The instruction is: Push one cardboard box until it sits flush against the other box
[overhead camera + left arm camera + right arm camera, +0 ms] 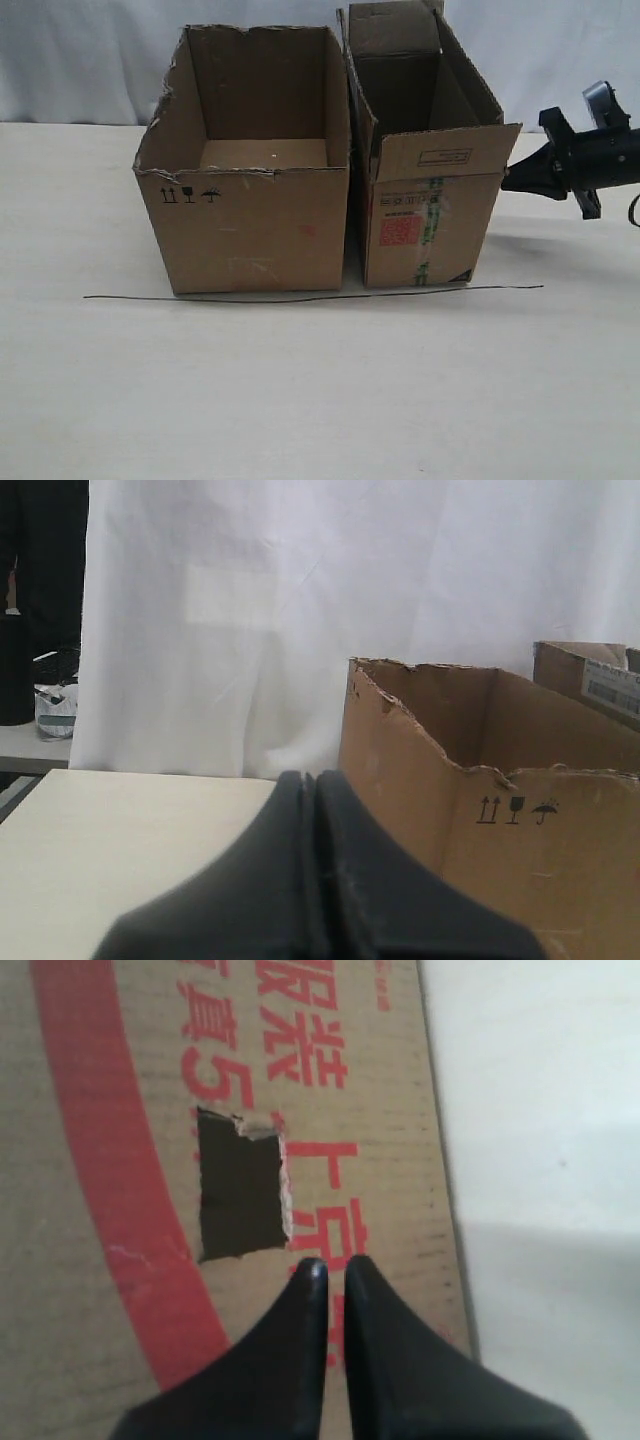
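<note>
Pushing step, judged near its end. The narrow red-printed carton (420,215) stands on the surface (300,400) just beside the wide plain carton (250,225), with a thin dark slit between them. My right pincer (510,183), pressed together, points at the narrow carton's outer wall; contact unconfirmed. My left pincer (312,780) is also pressed together. Next move: a short, square push toward the wide carton.
</note>
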